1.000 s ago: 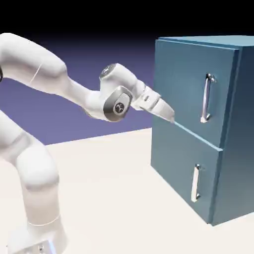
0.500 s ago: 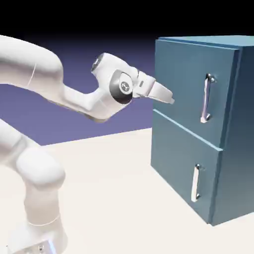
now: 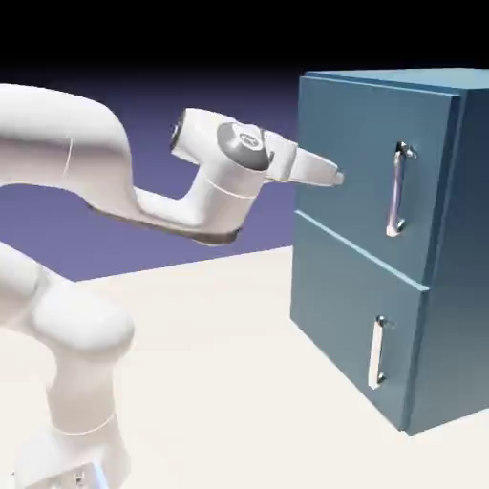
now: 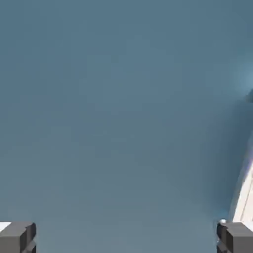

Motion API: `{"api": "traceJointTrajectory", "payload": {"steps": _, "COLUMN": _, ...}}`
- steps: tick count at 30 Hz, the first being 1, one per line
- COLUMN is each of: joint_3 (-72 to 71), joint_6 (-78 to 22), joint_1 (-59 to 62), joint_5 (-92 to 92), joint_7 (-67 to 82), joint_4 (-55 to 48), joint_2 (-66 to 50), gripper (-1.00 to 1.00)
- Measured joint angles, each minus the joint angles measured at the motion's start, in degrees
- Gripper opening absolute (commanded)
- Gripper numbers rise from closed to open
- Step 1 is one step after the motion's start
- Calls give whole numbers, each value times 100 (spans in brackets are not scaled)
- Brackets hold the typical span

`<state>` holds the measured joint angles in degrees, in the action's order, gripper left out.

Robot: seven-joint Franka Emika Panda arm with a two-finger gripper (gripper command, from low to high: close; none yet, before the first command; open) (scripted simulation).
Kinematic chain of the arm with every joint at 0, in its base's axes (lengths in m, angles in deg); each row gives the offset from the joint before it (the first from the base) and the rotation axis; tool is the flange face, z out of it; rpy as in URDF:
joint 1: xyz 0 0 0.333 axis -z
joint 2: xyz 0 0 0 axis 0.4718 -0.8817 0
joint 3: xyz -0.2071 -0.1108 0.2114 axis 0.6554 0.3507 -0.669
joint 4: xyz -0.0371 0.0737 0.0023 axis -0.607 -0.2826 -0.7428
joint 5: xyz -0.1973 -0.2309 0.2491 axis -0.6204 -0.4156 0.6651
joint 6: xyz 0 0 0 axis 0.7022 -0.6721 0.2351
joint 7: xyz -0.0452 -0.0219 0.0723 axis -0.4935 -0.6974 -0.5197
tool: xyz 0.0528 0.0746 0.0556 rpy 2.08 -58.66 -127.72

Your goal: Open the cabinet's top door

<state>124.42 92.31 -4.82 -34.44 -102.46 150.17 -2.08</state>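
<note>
backdrop (image 3: 220,181): blue-violet, plain | toward 12 o'clock: fading to black | toward 6 o'clock: pale tabletop (image 3: 229,382), brightly lit

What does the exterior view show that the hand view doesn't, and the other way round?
Only the exterior view: the lower door, shut, with its shorter handle, and the robot's base.
Only the hand view: the gripper's two fingertips seen separately, wide apart with nothing between them.
Both: the top door's blue panel and part of its silver handle.
</note>
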Motion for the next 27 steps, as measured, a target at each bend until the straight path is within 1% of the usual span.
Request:
{"api": "traceJointTrajectory", "payload": {"steps": 25, "joint_3": 2273, "joint_6": -385, "joint_1": -2007, "joint_5": -6229, "joint_7": -4645, "joint_4": -936, "joint_2": 825, "gripper": 100}}
{"api": "traceJointTrajectory", "payload": {"steps": 27, "joint_3": 2340, "joint_6": -397, "joint_1": -2067, "joint_5": -6414, "joint_7": -4783, "joint_4": -964, "joint_2": 850, "gripper": 100}}
